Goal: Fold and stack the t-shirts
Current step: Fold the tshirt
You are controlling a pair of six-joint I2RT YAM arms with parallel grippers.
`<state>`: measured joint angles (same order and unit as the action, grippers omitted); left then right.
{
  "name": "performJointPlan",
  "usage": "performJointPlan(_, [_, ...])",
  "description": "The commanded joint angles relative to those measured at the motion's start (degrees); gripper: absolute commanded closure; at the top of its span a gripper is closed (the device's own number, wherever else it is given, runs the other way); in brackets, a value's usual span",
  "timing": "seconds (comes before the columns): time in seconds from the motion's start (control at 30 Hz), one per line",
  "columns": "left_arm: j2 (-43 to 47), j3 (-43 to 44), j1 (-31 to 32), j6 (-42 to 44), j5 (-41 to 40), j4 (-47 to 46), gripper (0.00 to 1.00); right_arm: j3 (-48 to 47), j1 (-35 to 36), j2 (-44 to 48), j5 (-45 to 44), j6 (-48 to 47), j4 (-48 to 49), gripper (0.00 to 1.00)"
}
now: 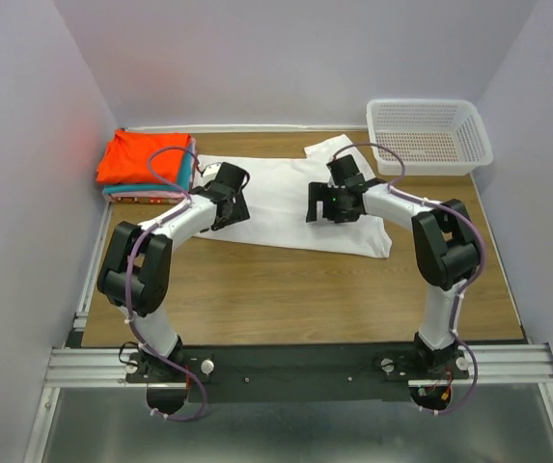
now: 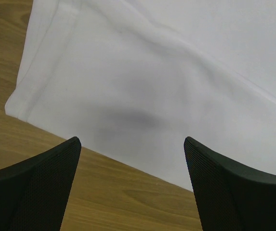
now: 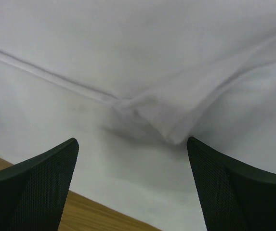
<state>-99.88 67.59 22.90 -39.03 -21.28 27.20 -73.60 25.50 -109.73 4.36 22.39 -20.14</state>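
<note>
A plain white t-shirt (image 1: 281,198) lies spread flat across the middle of the wooden table. My left gripper (image 1: 228,204) hovers over its left part, jaws wide apart and empty. In the left wrist view the shirt's hem (image 2: 152,82) runs between the fingertips (image 2: 46,183), with bare wood below. My right gripper (image 1: 334,204) hangs open over the shirt's right part. The right wrist view shows a small raised fold (image 3: 159,122) in the cloth just ahead of the right gripper (image 3: 133,142). A folded stack sits at the back left, orange-red shirt (image 1: 144,156) on top, teal (image 1: 191,166) under it.
A white mesh basket (image 1: 430,135) stands at the back right corner. Pale walls close in the table on three sides. Bare wood (image 1: 295,289) stretches from the shirt to the arm bases, with a metal rail (image 1: 295,365) at the near edge.
</note>
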Motion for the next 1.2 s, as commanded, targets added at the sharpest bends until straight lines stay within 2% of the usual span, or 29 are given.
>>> performJointPlan(0.0, [4.7,-3.2,0.1,-0.4,-0.3,-0.2,0.04,-7.9,0.2,-5.9,3.7,-0.6,2.5,0.00])
performJointPlan(0.1, [6.3,-4.4,0.1,-0.6,-0.8,-0.2,0.04,-17.2,0.2,-11.0,0.2,-1.6,2.3,0.00])
performJointPlan(0.23, [6.4,-5.0,0.1,-0.6,-1.2,0.0,0.04,-21.6,0.2,-14.1,-3.2,-3.1,2.0,0.00])
performJointPlan(0.33, [6.1,-4.4,0.1,-0.4,-1.8,0.3,0.04,-20.7,0.2,-12.2,-5.6,-4.3,1.9,0.00])
performJointPlan(0.53, [4.4,-1.0,0.1,1.1,-1.9,-0.6,0.04,-11.9,0.2,-4.2,-9.4,-3.3,1.9,0.00])
performJointPlan(0.73, [-0.8,4.4,-0.3,2.5,-1.2,-1.6,0.04,4.1,-0.1,6.1,-15.5,0.6,1.9,0.00])
performJointPlan(0.83, [-3.6,4.8,-0.9,3.2,0.4,-2.6,0.04,8.7,-0.8,7.9,-17.0,-0.1,1.8,0.00])
performJointPlan(1.0, [-5.6,2.8,-1.1,2.1,0.4,-3.5,0.04,10.6,-1.3,6.9,-19.6,-2.4,1.4,0.00])
performJointPlan(1.17, [-5.2,-2.5,-1.1,0.7,2.3,-4.6,0.04,15.0,-1.3,7.4,-18.9,-1.4,0.7,0.00])
